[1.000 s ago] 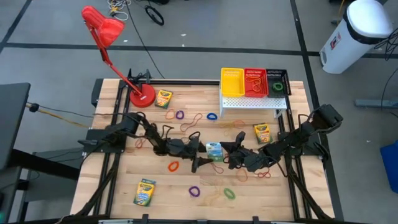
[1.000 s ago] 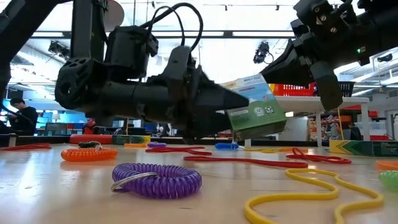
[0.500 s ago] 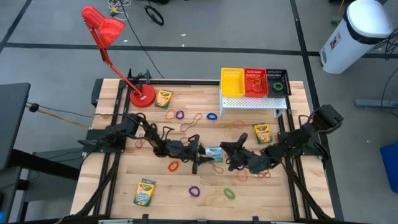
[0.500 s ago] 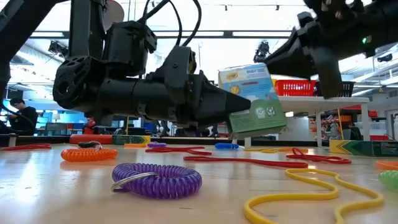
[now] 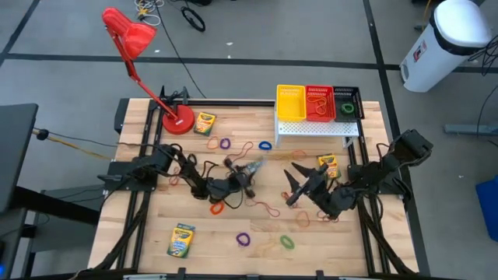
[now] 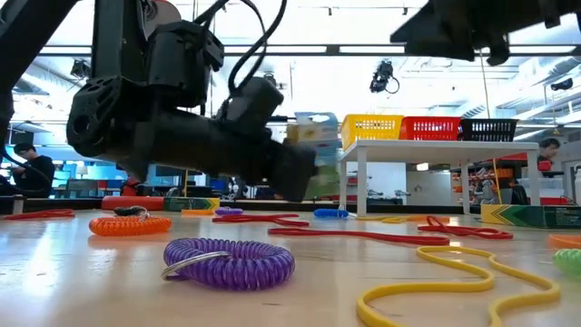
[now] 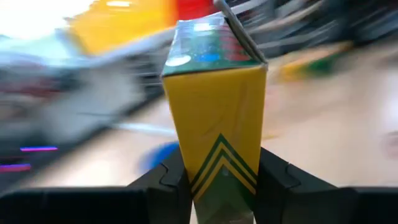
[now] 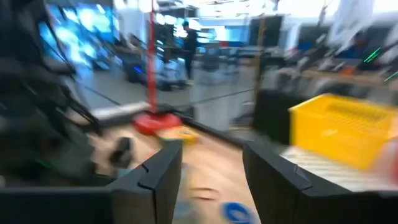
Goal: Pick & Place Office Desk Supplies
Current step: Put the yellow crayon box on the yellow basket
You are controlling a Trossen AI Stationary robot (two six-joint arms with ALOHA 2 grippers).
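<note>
My left gripper (image 5: 243, 177) is shut on a yellow-green crayon box (image 7: 214, 112) above the table's middle. In the low view the box (image 6: 318, 162) hangs clear of the wood. My right gripper (image 5: 293, 187) stands open a little to the right of the box, and nothing shows between its fingers (image 8: 158, 174) in its wrist view. Yellow (image 5: 291, 103), red (image 5: 319, 102) and black (image 5: 347, 102) baskets stand side by side on a white shelf (image 5: 317, 129) at the far right. Rubber-band loops (image 5: 217, 208) lie scattered flat on the table. My left gripper pinches the crayon box between its two fingers (image 7: 171, 186), one on each side of the box's near end (image 7: 217, 180). The fingers come level from the table's left, and the box sticks out ahead along them. It is lifted clear of the table.
More crayon boxes lie at the far left (image 5: 205, 122), right (image 5: 327, 166) and near left (image 5: 181, 240). A red desk lamp (image 5: 131, 37) stands with its base (image 5: 177, 120) at the far left. A purple coil (image 6: 229, 263) and a yellow loop (image 6: 454, 282) lie near the front.
My left gripper has taken hold of the crayon box and rolled, swinging the box toward the table's far side. My right gripper has opened, let go of the box, risen and drawn back toward the table's right edge.
</note>
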